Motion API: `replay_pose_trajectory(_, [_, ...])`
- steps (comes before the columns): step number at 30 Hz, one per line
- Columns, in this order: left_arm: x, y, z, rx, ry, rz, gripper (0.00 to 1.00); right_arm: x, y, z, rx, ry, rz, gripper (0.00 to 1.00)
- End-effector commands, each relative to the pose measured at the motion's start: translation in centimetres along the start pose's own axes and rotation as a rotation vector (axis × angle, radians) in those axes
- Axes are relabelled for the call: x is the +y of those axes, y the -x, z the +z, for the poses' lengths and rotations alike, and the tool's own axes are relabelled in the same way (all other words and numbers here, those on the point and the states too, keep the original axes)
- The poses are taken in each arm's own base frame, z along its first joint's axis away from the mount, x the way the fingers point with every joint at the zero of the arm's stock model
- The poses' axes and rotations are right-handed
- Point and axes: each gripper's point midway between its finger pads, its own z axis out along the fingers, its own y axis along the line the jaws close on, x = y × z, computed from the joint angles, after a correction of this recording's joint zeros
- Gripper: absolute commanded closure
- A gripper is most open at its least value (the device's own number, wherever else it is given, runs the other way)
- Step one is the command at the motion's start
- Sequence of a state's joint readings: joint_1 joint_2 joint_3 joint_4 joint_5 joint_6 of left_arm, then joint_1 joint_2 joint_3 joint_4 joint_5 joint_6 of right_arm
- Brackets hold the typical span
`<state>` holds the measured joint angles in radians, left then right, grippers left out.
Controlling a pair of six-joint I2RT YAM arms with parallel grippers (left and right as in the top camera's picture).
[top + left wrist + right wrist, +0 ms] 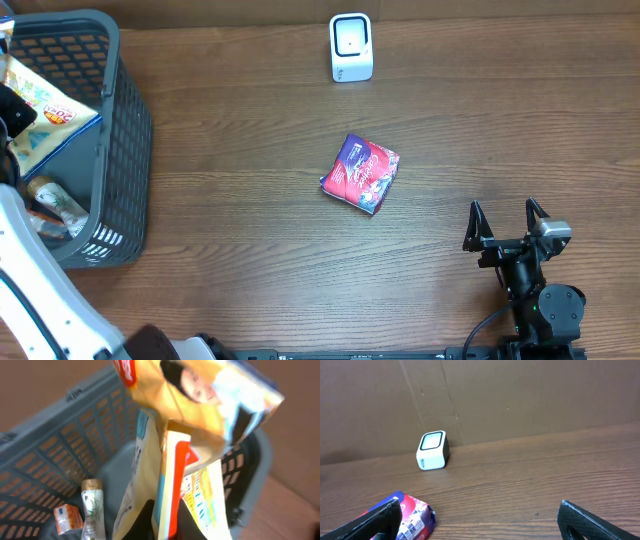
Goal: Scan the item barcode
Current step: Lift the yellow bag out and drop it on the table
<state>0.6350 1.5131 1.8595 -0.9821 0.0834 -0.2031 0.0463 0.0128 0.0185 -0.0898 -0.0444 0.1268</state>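
A yellow snack bag with red and blue print stands above the grey basket. My left gripper is shut on the bag's lower edge, a black finger on each side. From overhead, the bag shows at the basket's left side beside my left gripper. The white barcode scanner stands at the far middle of the table, also seen as a scanner in the right wrist view. My right gripper rests open at the near right, nothing between its fingers.
A red and purple packet lies mid-table, left of the right gripper. Inside the basket lie a small bottle and an orange carton. A brown wall backs the table.
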Motion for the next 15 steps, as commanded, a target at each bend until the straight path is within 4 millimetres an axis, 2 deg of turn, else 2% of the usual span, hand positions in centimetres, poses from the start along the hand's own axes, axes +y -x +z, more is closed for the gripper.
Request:
replay_pose_trajectory(1, [-1.0, 1.6, -5.3, -0.11, -0.036, -0.003, 0.96, -0.3, -0.1, 0.0, -0.009, -0.011, -0.005, 0.0])
replay_pose_trajectory(7, [-2.4, 0.9, -8.7, -0.125, -0.114, 0.004, 0.96, -0.3, -0.1, 0.0, -0.009, -0.011, -0.005, 0.0])
replay_pose_trajectory(15, [-6.6, -2.3, -10.5, 0.005, -0.372, 0.007, 0.96, -0.3, 0.0, 0.0, -0.01, -0.011, -0.005, 0.0])
